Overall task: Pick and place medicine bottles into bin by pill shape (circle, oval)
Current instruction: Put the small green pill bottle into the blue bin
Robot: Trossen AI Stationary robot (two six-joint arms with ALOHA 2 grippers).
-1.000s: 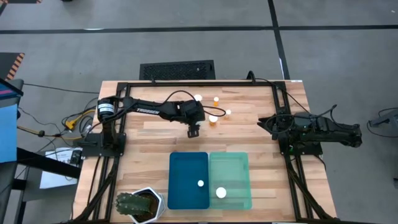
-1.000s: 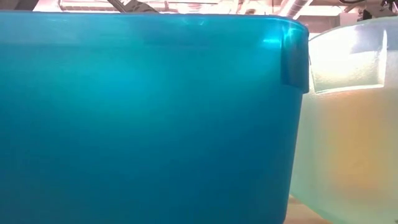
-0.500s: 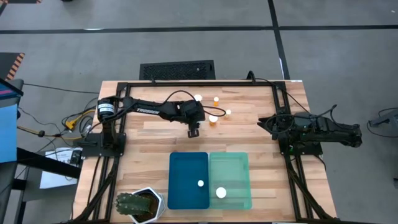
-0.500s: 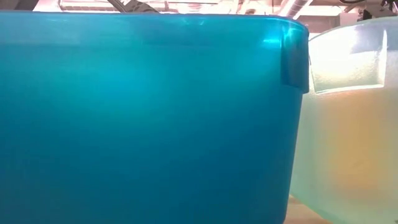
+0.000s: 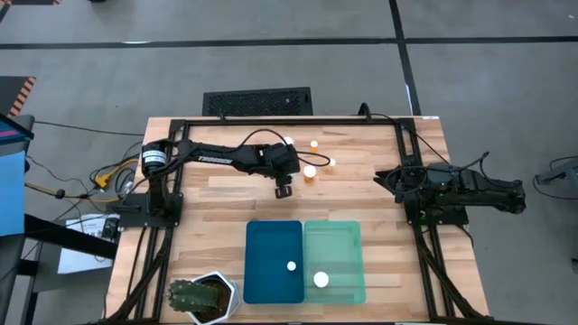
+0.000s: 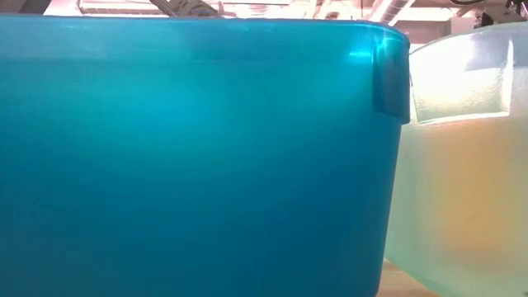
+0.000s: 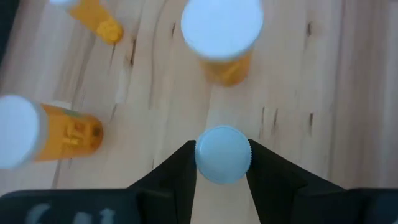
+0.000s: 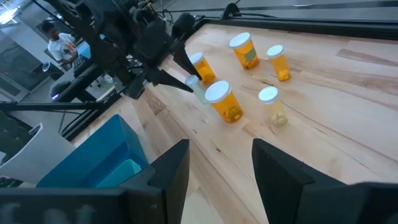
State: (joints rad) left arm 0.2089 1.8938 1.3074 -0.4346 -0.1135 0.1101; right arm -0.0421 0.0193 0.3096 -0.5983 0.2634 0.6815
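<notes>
Several orange medicine bottles with white caps [image 5: 309,171] are grouped on the wooden table at the far middle. All stand upright [image 7: 222,37]. My left gripper [image 5: 283,190] is just near of them, shut on a narrow bottle whose white cap [image 7: 222,154] shows between its fingers. The right wrist view shows this bottle [image 8: 198,88] too. The blue tray [image 5: 274,236] and the mint green tray [image 5: 334,236] sit side by side at the near middle, with one bottle each [image 5: 291,266] [image 5: 321,280]. My right gripper [image 5: 384,178] is open and empty at the right edge. My left gripper pinches the narrow bottle between its two fingers at the rim of its white cap [image 7: 200,163], one finger on each side. The fingers come from above, pointing down. The bottle stands upright. I cannot tell whether its base is on the table.
A spiky green plant in a white pot [image 5: 203,296] stands at the near left corner. In the low view the blue tray's wall [image 6: 190,157] and the green tray's wall [image 6: 462,165] block the table behind them. Bare wood lies between bottles and trays.
My left gripper has shifted a little toward the table's right edge, closer to the group of bottles.
</notes>
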